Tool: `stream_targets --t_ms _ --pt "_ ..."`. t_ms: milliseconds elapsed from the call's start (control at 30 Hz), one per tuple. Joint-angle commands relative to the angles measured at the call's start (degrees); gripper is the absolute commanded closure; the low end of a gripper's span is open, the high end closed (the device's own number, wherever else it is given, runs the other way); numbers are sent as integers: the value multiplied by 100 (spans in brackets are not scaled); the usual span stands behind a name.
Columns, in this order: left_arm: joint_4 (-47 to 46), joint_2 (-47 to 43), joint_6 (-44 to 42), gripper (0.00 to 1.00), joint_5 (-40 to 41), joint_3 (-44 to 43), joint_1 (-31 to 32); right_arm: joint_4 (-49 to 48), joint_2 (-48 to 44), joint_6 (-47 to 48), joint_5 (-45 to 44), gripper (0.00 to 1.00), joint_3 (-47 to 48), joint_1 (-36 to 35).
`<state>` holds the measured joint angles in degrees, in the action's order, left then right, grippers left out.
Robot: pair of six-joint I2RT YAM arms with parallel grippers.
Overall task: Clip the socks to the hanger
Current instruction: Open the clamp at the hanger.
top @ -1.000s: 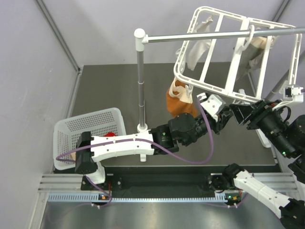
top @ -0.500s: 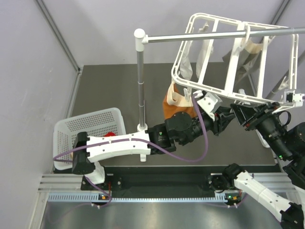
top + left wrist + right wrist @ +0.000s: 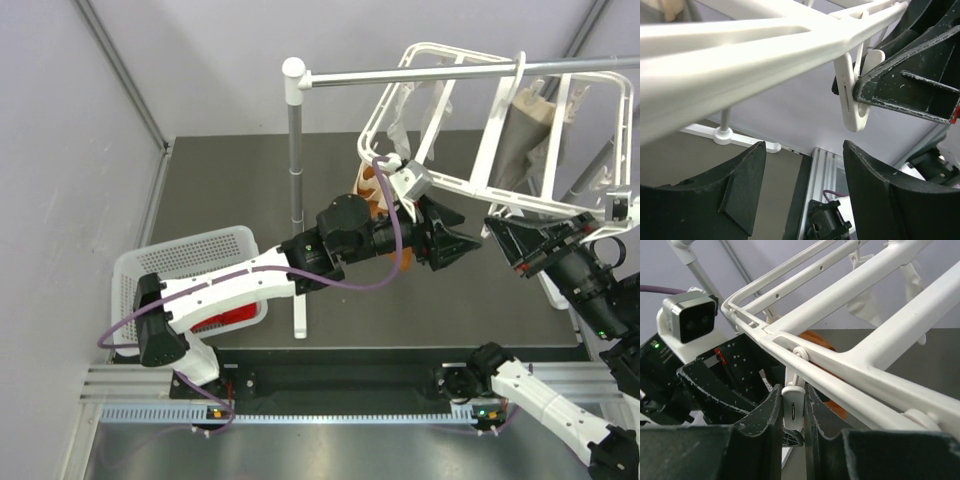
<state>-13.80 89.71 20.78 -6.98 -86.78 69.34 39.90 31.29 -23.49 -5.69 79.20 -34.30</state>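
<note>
The main risk is that the hanger [image 3: 470, 187] hangs free from the rail [image 3: 450, 72] over the far right of the table. Any sideways push from either arm would swing it, and the peg [image 3: 852, 100] could be dragged out of my grip. My two grippers are also crowded nose to nose under the frame's near bar, so a careless reach could knock one into the other. And if my squeeze sits on the wrong end of the peg, its mouth will not open for a sock.

My right gripper [image 3: 793, 401] is clenched on that small white peg, one finger pressed on each flank, just beneath the bar it dangles from. My left gripper [image 3: 804, 150] is spread wide and holds nothing. The far wall and the table show through the gap, and the peg sits just above and to one side of it.

An orange sock [image 3: 816, 340] hangs by the frame's near left corner, close to my left wrist, though I cannot tell whether a peg grips it. A red sock [image 3: 228, 318] lies in the basket [image 3: 180, 250] at the table's near left corner.
</note>
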Motion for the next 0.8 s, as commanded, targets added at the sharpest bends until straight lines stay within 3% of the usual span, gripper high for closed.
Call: stream_targets --t_ms 0,300,567,767 --pt "-597 -235 541 32 -1111 65 -140 -175 18 151 516 90 166 -94" --pt "-1792 -6 1376 32 -2448 162 -290 -149 -61 301 534 88 105 -138" --pt "-1652 318 1674 33 -2193 -190 -307 -167 -105 248 771 88 96 -208" --pt "-2081 486 2026 41 -2071 -269 -307 -140 -184 222 780 88 26 -270"
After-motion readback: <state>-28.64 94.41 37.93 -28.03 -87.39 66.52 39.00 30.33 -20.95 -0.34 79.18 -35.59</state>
